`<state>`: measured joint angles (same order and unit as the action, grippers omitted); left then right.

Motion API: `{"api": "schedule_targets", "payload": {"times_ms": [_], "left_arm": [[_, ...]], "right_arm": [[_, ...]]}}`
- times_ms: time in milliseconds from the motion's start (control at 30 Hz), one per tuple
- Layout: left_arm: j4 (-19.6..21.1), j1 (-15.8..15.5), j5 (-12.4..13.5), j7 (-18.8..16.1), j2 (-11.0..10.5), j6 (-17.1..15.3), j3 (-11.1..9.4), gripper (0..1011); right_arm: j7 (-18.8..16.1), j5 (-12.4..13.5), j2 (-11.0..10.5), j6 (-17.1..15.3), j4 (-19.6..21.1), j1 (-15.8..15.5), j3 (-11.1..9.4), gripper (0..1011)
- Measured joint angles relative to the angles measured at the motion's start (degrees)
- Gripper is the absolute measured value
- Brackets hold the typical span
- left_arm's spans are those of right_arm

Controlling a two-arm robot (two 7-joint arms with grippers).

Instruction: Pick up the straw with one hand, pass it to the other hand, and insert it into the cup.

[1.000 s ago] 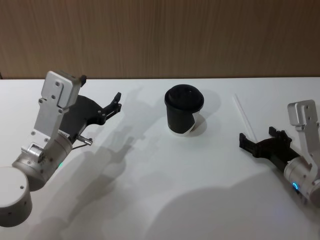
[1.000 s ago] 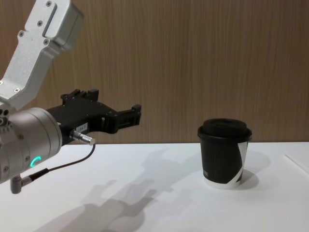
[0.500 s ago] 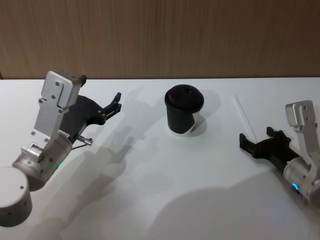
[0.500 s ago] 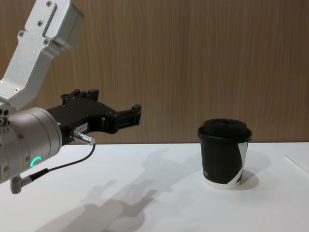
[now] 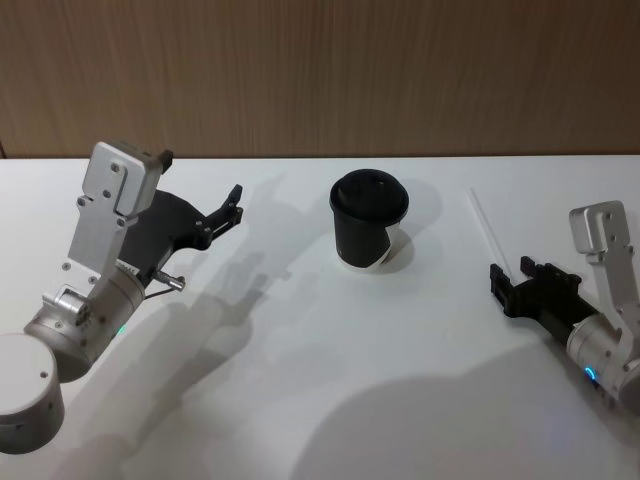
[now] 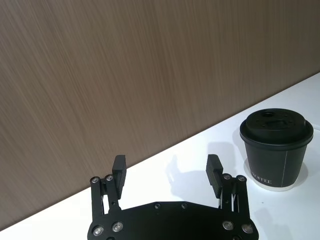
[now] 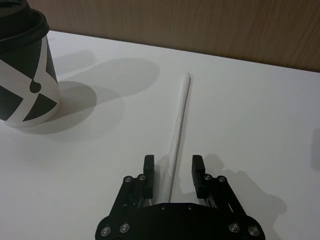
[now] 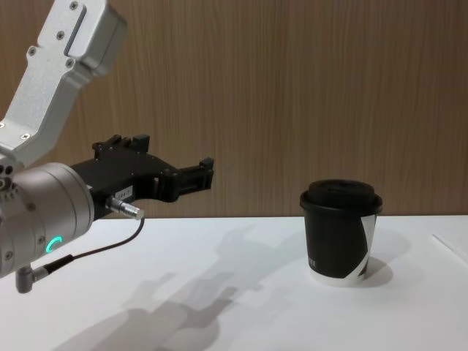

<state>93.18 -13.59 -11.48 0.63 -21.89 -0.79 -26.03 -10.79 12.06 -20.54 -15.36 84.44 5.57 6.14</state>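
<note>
My right gripper (image 7: 173, 162) has its fingers (image 7: 148, 167) closing astride the near end of the straw (image 7: 182, 115), which lies flat on the surface (image 5: 300, 350) right of the cup (image 5: 368, 222) — I'd stay centred and keep closing gently. The left gripper (image 6: 167, 167) waits open, raised left of the cup.

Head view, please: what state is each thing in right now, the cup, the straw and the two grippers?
cup: upright on the table, lid on, no straw in it.
straw: lying flat on the table, not gripped.
right gripper: closing, low, straddling the straw's near end.
left gripper: open, empty, held above the table.
</note>
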Motion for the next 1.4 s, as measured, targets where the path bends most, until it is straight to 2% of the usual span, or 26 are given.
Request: {"api": "schedule_targets", "payload": {"times_ms": [200,233,267,367,467,733,1133,1400], "left_arm": [[0.0,0.0,0.0,0.0,0.0,0.0,0.0,1003],[0.0,0.0,0.0,0.0,0.0,0.0,0.0,1003],[0.0,0.0,0.0,0.0,0.0,0.0,0.0,1003],[0.0,0.0,0.0,0.0,0.0,0.0,0.0,1003],[0.0,0.0,0.0,0.0,0.0,0.0,0.0,1003],[0.0,0.0,0.0,0.0,0.0,0.0,0.0,1003],[0.0,0.0,0.0,0.0,0.0,0.0,0.0,1003],[0.0,0.0,0.0,0.0,0.0,0.0,0.0,1003]], "right_arm": [[-0.02,-0.06,-0.03,-0.02,-0.03,0.0,0.0,296],[-0.02,-0.06,-0.03,-0.03,-0.03,0.0,0.0,235],[-0.02,-0.07,-0.03,-0.03,-0.03,0.0,0.0,235],[-0.02,-0.1,-0.03,-0.05,-0.03,0.0,0.0,120],[-0.01,-0.13,-0.04,-0.05,-0.04,0.0,-0.01,69],[-0.02,-0.15,-0.03,-0.05,-0.03,0.0,-0.01,9],[-0.1,-0.3,-0.04,0.27,0.06,-0.05,-0.09,0],[-0.63,-1.12,-0.62,3.32,0.85,-0.02,-0.55,0]]}}
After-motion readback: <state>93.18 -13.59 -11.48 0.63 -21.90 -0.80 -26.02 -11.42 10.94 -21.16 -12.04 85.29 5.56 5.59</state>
